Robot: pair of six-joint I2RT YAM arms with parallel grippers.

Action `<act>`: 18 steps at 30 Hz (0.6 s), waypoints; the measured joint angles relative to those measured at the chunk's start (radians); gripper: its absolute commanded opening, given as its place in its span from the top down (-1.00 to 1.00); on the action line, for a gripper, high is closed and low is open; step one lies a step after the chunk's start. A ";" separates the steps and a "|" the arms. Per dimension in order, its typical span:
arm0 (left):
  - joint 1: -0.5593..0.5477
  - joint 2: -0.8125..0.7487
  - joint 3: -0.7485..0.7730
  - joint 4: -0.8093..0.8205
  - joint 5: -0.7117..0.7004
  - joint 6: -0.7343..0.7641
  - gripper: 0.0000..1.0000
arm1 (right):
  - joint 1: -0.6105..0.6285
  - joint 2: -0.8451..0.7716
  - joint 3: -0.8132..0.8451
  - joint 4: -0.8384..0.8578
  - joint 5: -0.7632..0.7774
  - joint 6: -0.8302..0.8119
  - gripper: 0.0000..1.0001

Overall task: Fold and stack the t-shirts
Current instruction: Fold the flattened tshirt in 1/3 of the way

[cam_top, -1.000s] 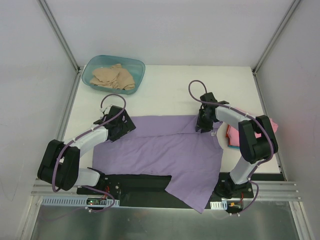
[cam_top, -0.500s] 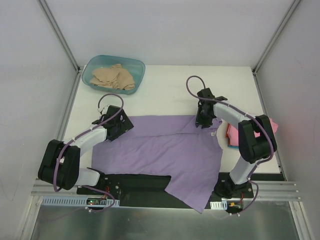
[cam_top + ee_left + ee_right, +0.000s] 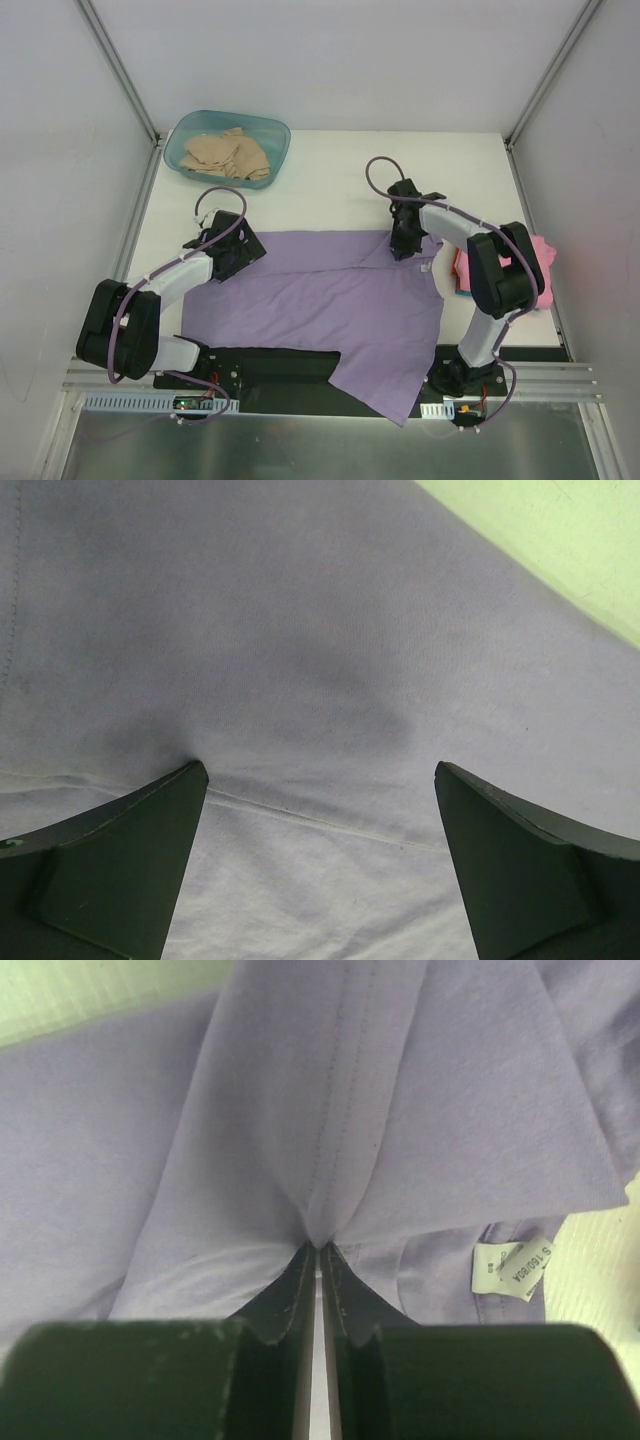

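Note:
The lavender t-shirt lies spread across the near half of the table, its lower right corner hanging over the front edge. My left gripper is open, its fingers wide apart and low over the shirt's far left part. My right gripper is shut on a pinched fold of the lavender cloth at the shirt's far right edge, beside the white neck label. The pink t-shirt lies folded at the right edge. The tan t-shirt lies crumpled in the tub.
The teal plastic tub stands at the far left corner of the white table. Metal frame posts and white walls close in the sides. The black arm base plate runs along the near edge.
My right gripper has moved a little farther and to the left with the shirt's edge pinched in it. My left gripper has shifted slightly left over the cloth.

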 measured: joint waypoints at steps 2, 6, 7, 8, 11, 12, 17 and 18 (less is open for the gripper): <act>0.000 0.000 0.000 0.000 0.000 0.001 -0.99 | 0.011 -0.003 0.002 -0.011 0.011 0.001 0.92; 0.000 0.000 0.000 0.001 0.000 0.001 -0.99 | 0.029 -0.034 0.001 -0.043 0.028 0.014 0.99; 0.000 0.000 0.000 0.001 0.000 0.001 -0.99 | 0.033 -0.050 -0.002 -0.050 0.029 0.021 0.99; 0.000 0.000 0.000 0.001 0.000 0.001 -0.99 | 0.037 -0.069 -0.007 -0.054 0.029 0.028 0.99; 0.000 0.000 -0.001 0.001 -0.001 0.003 -0.98 | 0.051 -0.130 -0.031 -0.064 0.028 0.051 0.99; 0.000 -0.001 -0.001 0.001 -0.001 0.004 -0.99 | 0.056 -0.146 -0.040 -0.065 0.027 0.058 0.99; 0.000 -0.003 -0.002 0.001 -0.003 0.011 -0.99 | 0.080 -0.237 -0.100 -0.090 0.013 0.103 0.99; 0.000 -0.003 -0.002 0.001 -0.003 0.013 -0.99 | 0.085 -0.251 -0.110 -0.098 0.007 0.113 0.99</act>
